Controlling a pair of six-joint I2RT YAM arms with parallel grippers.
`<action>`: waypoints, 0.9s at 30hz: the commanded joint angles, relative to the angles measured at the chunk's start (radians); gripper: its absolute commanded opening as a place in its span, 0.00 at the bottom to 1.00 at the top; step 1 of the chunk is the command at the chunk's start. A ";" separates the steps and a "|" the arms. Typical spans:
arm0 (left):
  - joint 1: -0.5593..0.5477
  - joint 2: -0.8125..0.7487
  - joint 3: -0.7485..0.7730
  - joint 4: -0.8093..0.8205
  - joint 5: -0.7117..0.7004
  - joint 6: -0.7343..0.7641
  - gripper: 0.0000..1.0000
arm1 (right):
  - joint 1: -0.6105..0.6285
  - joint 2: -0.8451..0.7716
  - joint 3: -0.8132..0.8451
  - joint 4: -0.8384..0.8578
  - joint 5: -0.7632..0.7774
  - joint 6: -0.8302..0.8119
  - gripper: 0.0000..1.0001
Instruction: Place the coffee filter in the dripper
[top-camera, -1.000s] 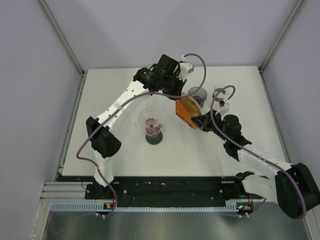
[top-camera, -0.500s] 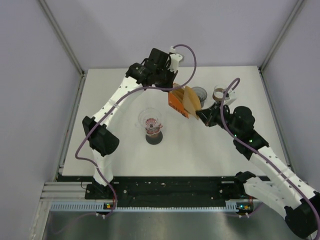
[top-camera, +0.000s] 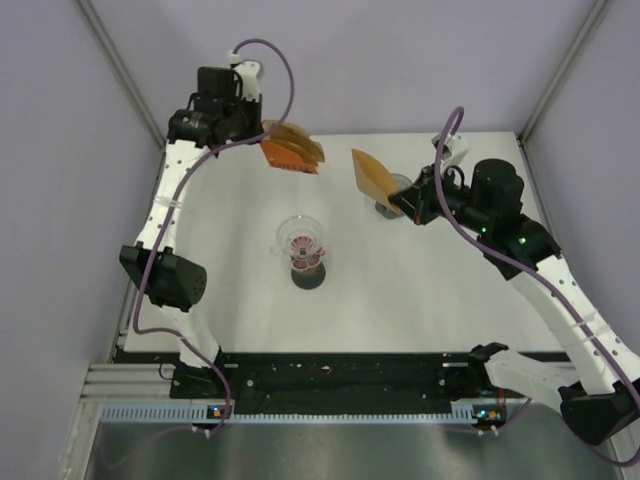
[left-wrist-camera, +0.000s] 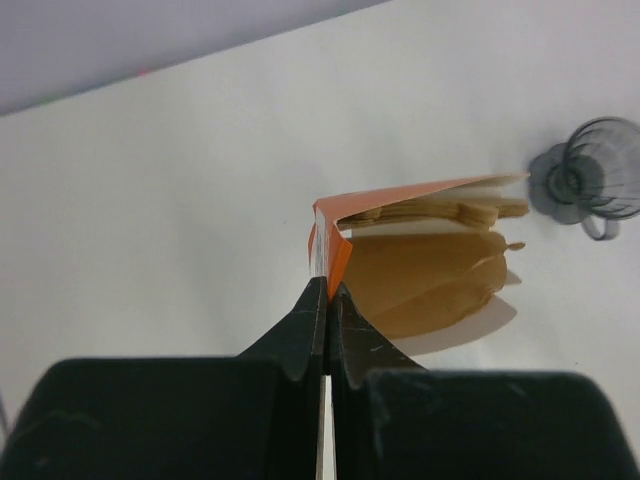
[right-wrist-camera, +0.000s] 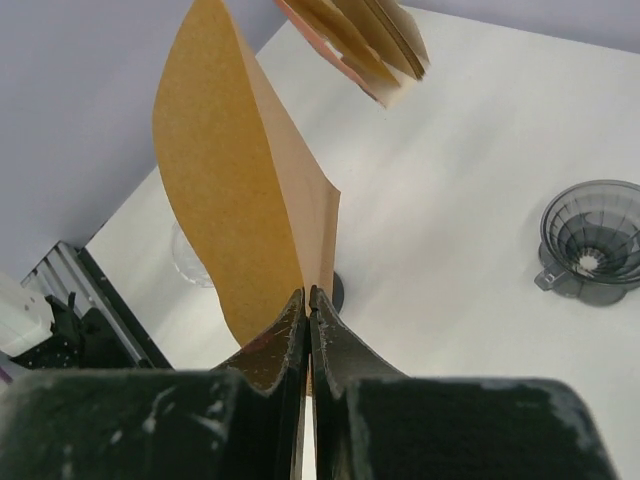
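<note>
My right gripper is shut on the bottom edge of one brown paper coffee filter, held upright in the air. The grey ribbed dripper stands on the white table at the back right. In the top view it is mostly hidden behind the filter and my gripper. My left gripper is shut on the orange filter packet, lifted at the far left, with several brown filters hanging out of it.
A clear glass vessel on a black round base stands mid-table, and also shows in the right wrist view. The white table is walled by grey panels. A metal rail runs along the near edge.
My left arm has swung the packet up and away to the far left. My right gripper has drawn one filter free and lifted it; packet and filter are now apart.
</note>
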 joint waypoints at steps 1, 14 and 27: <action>0.101 -0.156 -0.196 0.093 0.028 -0.025 0.00 | 0.035 0.040 0.087 -0.081 -0.054 -0.073 0.00; 0.288 -0.388 -0.918 0.416 0.038 0.085 0.00 | 0.205 0.175 0.201 -0.135 -0.051 -0.136 0.00; 0.344 -0.366 -0.998 0.372 0.143 0.142 0.09 | 0.251 0.221 0.219 -0.141 -0.060 -0.143 0.00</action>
